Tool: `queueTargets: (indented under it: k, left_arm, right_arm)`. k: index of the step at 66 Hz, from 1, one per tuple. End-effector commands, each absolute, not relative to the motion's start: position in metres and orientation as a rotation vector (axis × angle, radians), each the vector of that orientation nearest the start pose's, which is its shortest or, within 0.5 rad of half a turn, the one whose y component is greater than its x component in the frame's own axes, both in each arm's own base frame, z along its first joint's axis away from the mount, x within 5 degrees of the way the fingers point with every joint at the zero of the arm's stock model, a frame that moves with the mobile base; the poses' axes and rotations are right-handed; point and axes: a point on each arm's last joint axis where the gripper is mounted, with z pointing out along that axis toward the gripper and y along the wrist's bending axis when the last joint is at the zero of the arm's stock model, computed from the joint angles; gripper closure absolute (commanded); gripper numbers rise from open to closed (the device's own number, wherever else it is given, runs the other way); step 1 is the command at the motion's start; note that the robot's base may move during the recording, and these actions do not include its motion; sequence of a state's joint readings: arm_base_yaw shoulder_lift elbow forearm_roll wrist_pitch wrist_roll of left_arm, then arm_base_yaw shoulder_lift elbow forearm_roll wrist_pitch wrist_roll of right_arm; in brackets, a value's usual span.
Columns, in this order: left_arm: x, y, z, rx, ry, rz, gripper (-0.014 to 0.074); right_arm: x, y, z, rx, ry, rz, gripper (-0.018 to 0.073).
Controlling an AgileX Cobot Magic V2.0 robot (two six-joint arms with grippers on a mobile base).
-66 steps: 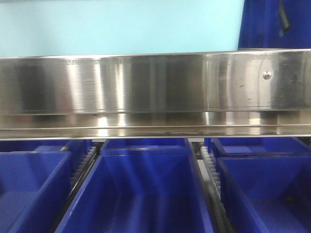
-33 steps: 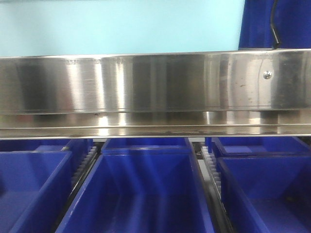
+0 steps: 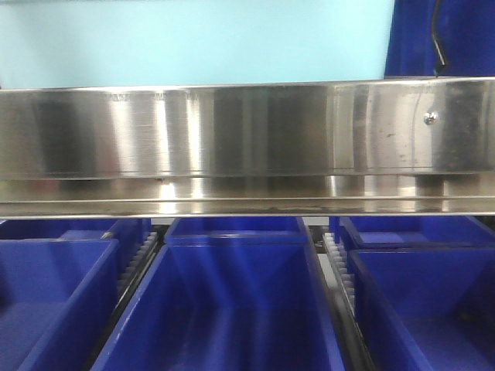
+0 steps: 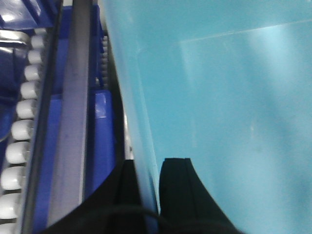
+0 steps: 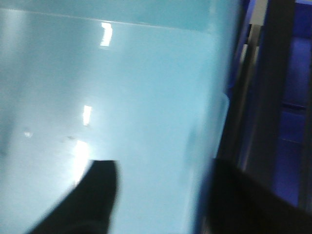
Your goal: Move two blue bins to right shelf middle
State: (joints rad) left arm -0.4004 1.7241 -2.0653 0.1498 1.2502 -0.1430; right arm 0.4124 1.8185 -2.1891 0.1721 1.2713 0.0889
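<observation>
Since a second ago the front view has slid slightly rightward. The screw (image 3: pixel 430 117) in the steel shelf beam (image 3: pixel 232 131) sits a touch farther right, and so does the edge of the dark blue bin at top right (image 3: pixel 464 39), so more of the pale blue bin (image 3: pixel 193 39) shows above the beam.

Nearest the left wrist camera, the left gripper (image 4: pixel 150 165) has its two black fingers (image 4: pixel 178 190) pressed on either side of the pale bin's thin wall, pinching it edge-on. Just beside that wall lie a dark blue bin edge (image 4: pixel 105 122), a grey rail (image 4: pixel 73 122) and a row of white rollers (image 4: pixel 19 126).

At the right gripper (image 5: pixel 161 170) the blurred fingers stand well apart. One lies over the pale face and the other sits by the bin's edge. I cannot tell whether they bear on it. Past that edge are a dark upright (image 5: pixel 270 97) and more dark blue plastic (image 5: pixel 297 73).

Farther off in the front view, the beam crosses the whole width, with the held pale bin above it. A black cable (image 3: pixel 438 39) hangs in front of the top-right bin. Under the beam sit three dark blue bins: left (image 3: pixel 46 294), middle (image 3: pixel 232 294) and right (image 3: pixel 425 294). Toothed white roller strips (image 3: pixel 336 270) run between them, and further blue bins stand behind.
</observation>
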Motion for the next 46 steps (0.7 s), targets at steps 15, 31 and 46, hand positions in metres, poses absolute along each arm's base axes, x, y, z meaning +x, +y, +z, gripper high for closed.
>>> queueTargets:
  k: [15,31,46]
  left_arm:
    - [0.332,-0.134,0.463,0.34,2.31,-0.097,0.0203]
    - [0.313,-0.124,0.484,0.326,2.252,-0.103,-0.0013]
    - [0.284,-0.109,0.503,0.304,2.201,-0.104,-0.0008]
  right_arm:
    - [0.334,0.166,0.477,-0.417,2.266,0.488,0.0126]
    - [0.32,0.155,0.493,-0.406,2.216,0.431,0.0126]
    - [0.304,0.147,0.505,-0.356,2.199,0.442,0.0126]
